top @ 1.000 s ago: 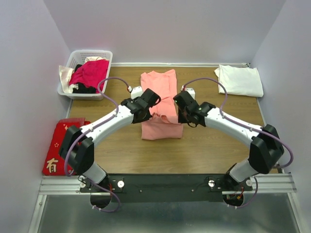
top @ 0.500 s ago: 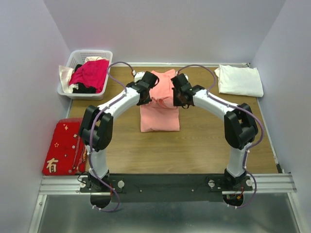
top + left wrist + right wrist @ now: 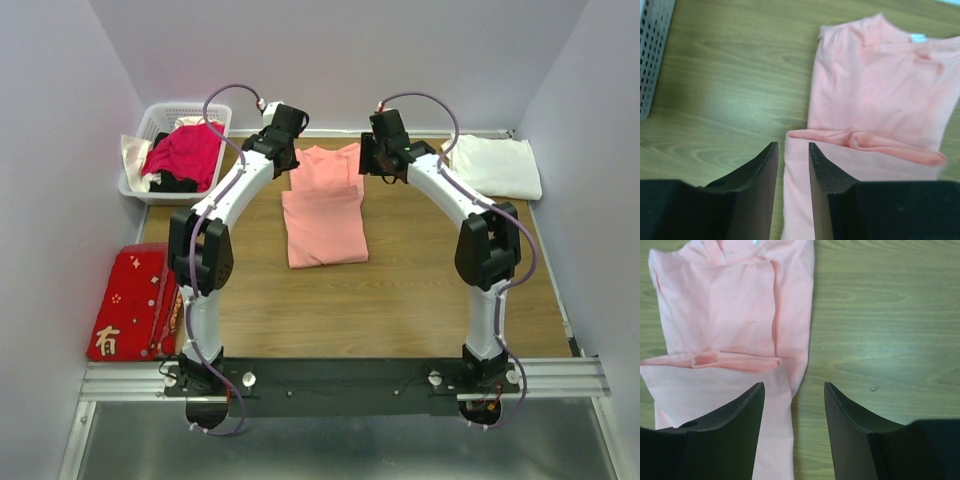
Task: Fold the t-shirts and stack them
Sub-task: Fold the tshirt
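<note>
From above: salmon-pink t-shirt (image 3: 323,215) flat on the table (image 3: 420,290), folded, with a crosswise crease near its middle. White t-shirt (image 3: 495,165) folded, well apart to its right. Left gripper (image 3: 283,150) over its far left corner, right gripper (image 3: 378,158) over its far right corner.

Left wrist: left gripper (image 3: 792,146) with jaws parted, pinching nothing, above the salmon-pink t-shirt's (image 3: 880,95) left edge by the crease.

Right wrist: right gripper (image 3: 794,385) spread wide, empty, above the salmon-pink t-shirt's (image 3: 725,305) right edge.

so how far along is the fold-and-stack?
Done: white t-shirt lies folded at the far right; salmon t-shirt has its hem end folded up over its body. In hand: nothing, left gripper and right gripper both open over the salmon one. Left: finish that fold, then stack the two, which lie apart.
</note>
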`<state>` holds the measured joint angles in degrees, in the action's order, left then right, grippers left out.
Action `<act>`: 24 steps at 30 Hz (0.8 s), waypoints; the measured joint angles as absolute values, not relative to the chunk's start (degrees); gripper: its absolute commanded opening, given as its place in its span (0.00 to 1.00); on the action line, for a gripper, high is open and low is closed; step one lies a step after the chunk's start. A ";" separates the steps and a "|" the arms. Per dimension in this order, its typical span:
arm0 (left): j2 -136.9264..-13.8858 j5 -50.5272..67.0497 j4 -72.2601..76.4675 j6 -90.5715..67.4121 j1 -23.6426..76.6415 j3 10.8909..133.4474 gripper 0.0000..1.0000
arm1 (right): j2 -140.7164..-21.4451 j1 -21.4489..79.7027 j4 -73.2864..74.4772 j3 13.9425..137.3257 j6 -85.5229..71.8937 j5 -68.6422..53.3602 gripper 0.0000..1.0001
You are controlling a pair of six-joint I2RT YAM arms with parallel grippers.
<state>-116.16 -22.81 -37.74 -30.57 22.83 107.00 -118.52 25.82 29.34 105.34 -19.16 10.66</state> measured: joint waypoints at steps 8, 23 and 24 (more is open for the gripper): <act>-108.97 -21.56 -34.89 -29.36 25.30 95.00 0.36 | -114.32 25.69 29.82 96.44 -19.46 7.27 0.54; -82.89 -6.74 -26.35 -31.46 28.14 56.21 0.38 | -93.82 29.19 27.97 68.20 -23.73 -3.44 0.53; -82.54 -6.26 -25.67 -31.57 28.14 55.35 0.39 | -93.45 29.19 26.98 67.09 -23.97 -4.54 0.53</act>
